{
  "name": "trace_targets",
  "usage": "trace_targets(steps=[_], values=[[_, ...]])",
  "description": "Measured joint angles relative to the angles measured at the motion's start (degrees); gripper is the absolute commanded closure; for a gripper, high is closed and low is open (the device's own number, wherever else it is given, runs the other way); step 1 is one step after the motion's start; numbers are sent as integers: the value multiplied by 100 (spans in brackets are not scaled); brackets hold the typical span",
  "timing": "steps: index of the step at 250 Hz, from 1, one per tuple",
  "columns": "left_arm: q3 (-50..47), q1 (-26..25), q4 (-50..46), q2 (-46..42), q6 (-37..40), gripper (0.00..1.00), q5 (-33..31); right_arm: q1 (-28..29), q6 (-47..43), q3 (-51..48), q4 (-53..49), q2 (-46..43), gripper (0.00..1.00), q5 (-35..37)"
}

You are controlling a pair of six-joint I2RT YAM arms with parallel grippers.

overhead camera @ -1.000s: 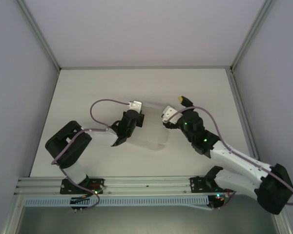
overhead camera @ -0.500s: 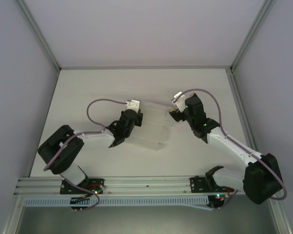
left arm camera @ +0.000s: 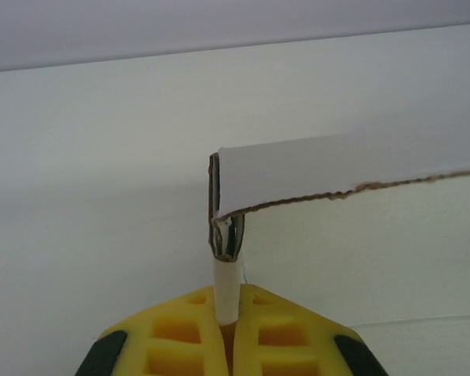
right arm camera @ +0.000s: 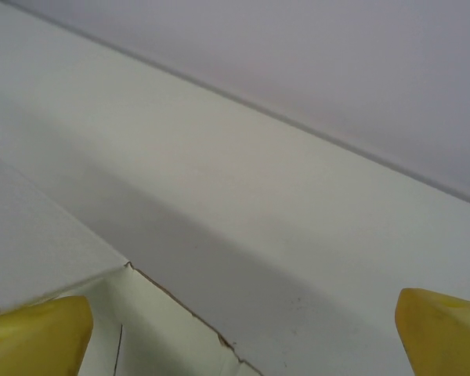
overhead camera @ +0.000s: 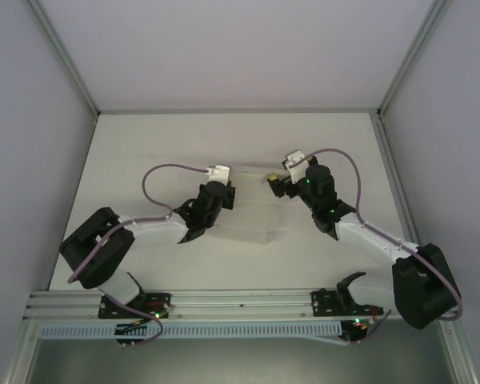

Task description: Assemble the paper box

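Note:
The paper box (overhead camera: 252, 214) is white cardboard, partly folded, lying mid-table between the two arms. My left gripper (overhead camera: 222, 197) stands at its left side. In the left wrist view its yellow fingers (left arm camera: 180, 329) are shut on a folded upright cardboard edge (left arm camera: 225, 278), and a white flap (left arm camera: 329, 168) juts right from the top of it. My right gripper (overhead camera: 272, 182) sits at the box's far right corner. Its yellow fingertips (right arm camera: 39, 333) are spread wide and open over a box panel (right arm camera: 39, 243) and torn-looking rim, and nothing is gripped between them.
White table (overhead camera: 144, 152) inside a cell with pale walls and metal corner posts (overhead camera: 64, 60). A slotted aluminium rail (overhead camera: 240, 302) runs along the near edge by the arm bases. Purple cables (overhead camera: 172, 168) loop above each wrist.
My right arm has turned and moved slightly forward, which brought its open gripper to the box's far right corner. The left gripper stays shut on the box, which shifted slightly.

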Motion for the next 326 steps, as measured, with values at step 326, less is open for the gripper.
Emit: trace_targets(steps=[326], values=[[173,181,-651,-927,-817,100,-166,-369,1788,654,-2787,-520,0,494]])
